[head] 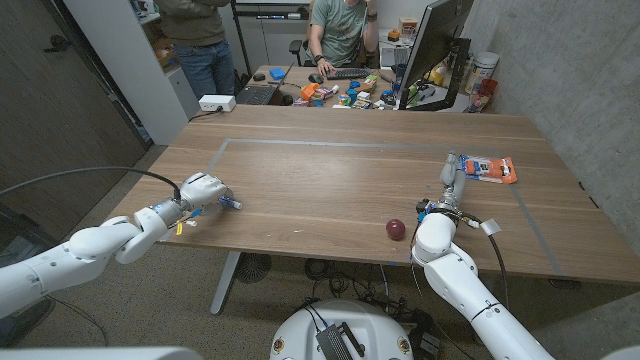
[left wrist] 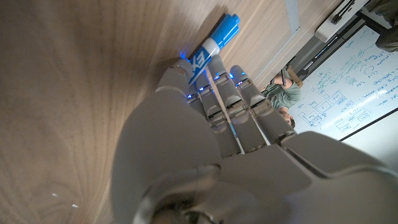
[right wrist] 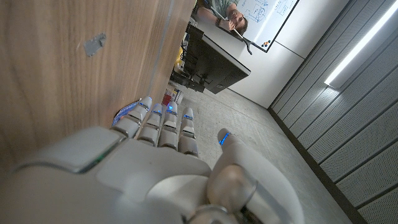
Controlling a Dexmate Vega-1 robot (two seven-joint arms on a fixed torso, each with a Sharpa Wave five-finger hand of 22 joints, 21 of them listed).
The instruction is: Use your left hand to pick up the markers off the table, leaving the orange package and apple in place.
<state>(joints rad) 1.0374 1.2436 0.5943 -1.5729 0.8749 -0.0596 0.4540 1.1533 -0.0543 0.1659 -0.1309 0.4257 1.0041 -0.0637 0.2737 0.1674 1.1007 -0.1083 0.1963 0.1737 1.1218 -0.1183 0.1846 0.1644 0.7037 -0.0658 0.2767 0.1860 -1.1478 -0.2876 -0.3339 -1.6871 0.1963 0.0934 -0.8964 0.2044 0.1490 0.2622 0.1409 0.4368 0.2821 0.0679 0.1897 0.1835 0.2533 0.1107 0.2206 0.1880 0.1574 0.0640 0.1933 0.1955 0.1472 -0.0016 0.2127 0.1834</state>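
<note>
— Marker (left wrist: pixel 214 43) position?
— It is lying in the left hand (head: pixel 203 190), fingers curling around it, blue cap poking out toward the worktop (head: pixel 330 190) middle.
— Right hand (head: pixel 452 180)?
— It is standing apart, fingers straight, holding nothing, near the apple (head: pixel 396 229), beside the orange package (head: pixel 489 169).

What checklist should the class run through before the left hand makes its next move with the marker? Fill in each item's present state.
1. Left hand holds the blue marker: ok, fingers closed around it.
2. Marker lifted off the wooden table: cannot tell.
3. Apple in place: ok, near the front edge.
4. Orange package in place: ok, beside the right hand.
5. Right hand holds nothing: ok.
6. Other markers left on the table: cannot tell.
</note>
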